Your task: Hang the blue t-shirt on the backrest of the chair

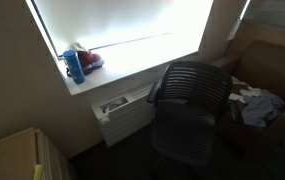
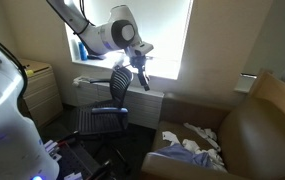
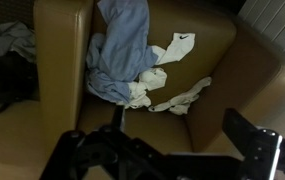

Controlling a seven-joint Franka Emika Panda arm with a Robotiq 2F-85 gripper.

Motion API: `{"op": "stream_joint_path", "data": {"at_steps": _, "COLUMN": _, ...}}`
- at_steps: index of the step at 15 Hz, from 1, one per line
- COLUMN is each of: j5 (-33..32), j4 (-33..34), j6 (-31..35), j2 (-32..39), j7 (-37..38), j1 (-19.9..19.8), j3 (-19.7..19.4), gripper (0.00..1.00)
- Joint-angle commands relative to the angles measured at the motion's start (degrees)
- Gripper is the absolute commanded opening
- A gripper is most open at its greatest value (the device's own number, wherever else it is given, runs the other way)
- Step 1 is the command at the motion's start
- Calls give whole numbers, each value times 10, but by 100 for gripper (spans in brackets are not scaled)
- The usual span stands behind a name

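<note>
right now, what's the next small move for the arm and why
Probably swing the pincer toward the brown armchair and lower over the blue t-shirt: it lies crumpled there among white clothes, while the pincer hangs open and empty near the office chair.

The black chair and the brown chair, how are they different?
The black chair is slim with a thin, ribbed-looking back. The brown chair is wide, boxy and padded. The black chair's seat looks bare, while the brown chair holds a pile of clothes, including the blue t-shirt. The black chair stands right by the window, and the brown chair sits off to the side. Both have a backrest.
</note>
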Motion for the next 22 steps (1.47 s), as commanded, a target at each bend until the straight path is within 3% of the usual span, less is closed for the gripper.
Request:
{"op": "stream_joint_path", "data": {"at_steps": 1, "j5": -82, "j4": 74, "j6": -29, "j2": 117, "j7": 161, "j1": -52, "j3": 36, "gripper": 100}}
{"op": "stream_joint_path", "data": {"at_steps": 3, "j5": -132, "j4": 108, "j6": -30, "j2": 170, "j7": 260, "j1": -57, "j3": 28, "gripper": 100}}
{"op": "stream_joint_path", "data": {"at_steps": 7, "j5": -193, "j4": 190, "j6": -66, "j2": 270, "j7": 442, "j1": -25, "j3": -4, "gripper": 100}}
{"op": "stream_joint_path", "data": {"at_steps": 8, "j5": -143, "j4": 138, "j6": -24, "j2": 214, "j7": 361, "j1": 60, "j3": -96, "gripper": 100}}
{"op": "stream_joint_path", "data": {"at_steps": 12, "j5": -130, "j4": 151, "j6": -22, "j2": 230, "j7": 358, "j1": 120, "j3": -155, "gripper": 100}}
{"op": "stream_joint_path", "data": {"at_steps": 13, "j5": -131, "j4": 173, "j6": -22, "j2": 251, "j7": 398, "j1": 135, "j3": -173, "gripper": 100}}
{"op": "stream_joint_path", "data": {"at_steps": 14, "j5": -117, "j4": 200, "j6": -20, "j2": 287, "j7": 436, "j1": 151, "j3": -199, "gripper": 100}}
{"op": "stream_joint_path", "data": {"at_steps": 18, "j5": 16, "j4": 271, "j6": -28, "j2": 393, "j7": 417, "j1": 173, "j3": -257, "gripper": 100}}
{"op": "stream_joint_path", "data": {"at_steps": 22, "j5": 174, "j4": 381, "j6": -99, "j2": 504, "j7": 398, "j1": 168, "j3": -270, "gripper": 100}}
